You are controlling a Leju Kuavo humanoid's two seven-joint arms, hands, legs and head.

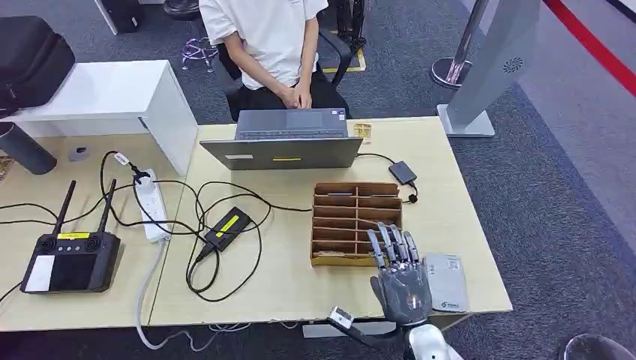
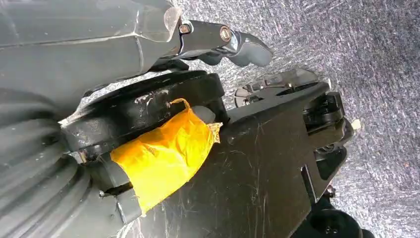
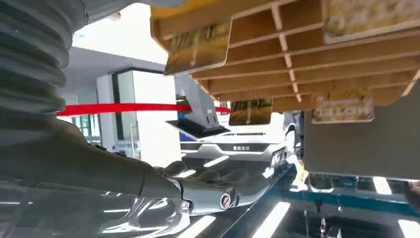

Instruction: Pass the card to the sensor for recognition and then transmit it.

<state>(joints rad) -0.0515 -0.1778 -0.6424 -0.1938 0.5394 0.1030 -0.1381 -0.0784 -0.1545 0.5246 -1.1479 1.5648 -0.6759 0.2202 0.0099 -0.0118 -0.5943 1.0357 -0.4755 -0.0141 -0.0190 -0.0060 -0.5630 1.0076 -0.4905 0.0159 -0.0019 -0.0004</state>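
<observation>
A wooden card rack (image 1: pixel 356 217) with several slots stands on the table right of centre. A flat grey card sensor (image 1: pixel 447 283) lies just to its right, near the front edge. My right hand (image 1: pixel 401 279) hovers over the rack's near right corner, fingers stretched forward and apart, holding nothing. In the right wrist view the rack (image 3: pixel 297 54) is close ahead with gold cards (image 3: pixel 198 47) standing in its slots, and the fingers (image 3: pixel 223 193) reach toward it without touching a card. My left hand (image 2: pixel 233 44) hangs by my body over the carpet with nothing in it.
A person (image 1: pixel 274 45) sits behind an open laptop (image 1: pixel 289 139) at the far side. A black adapter (image 1: pixel 229 225), looped cables, a white power strip (image 1: pixel 154 206) and a black remote controller (image 1: pixel 71 259) lie to the left. The table's front edge is near my hand.
</observation>
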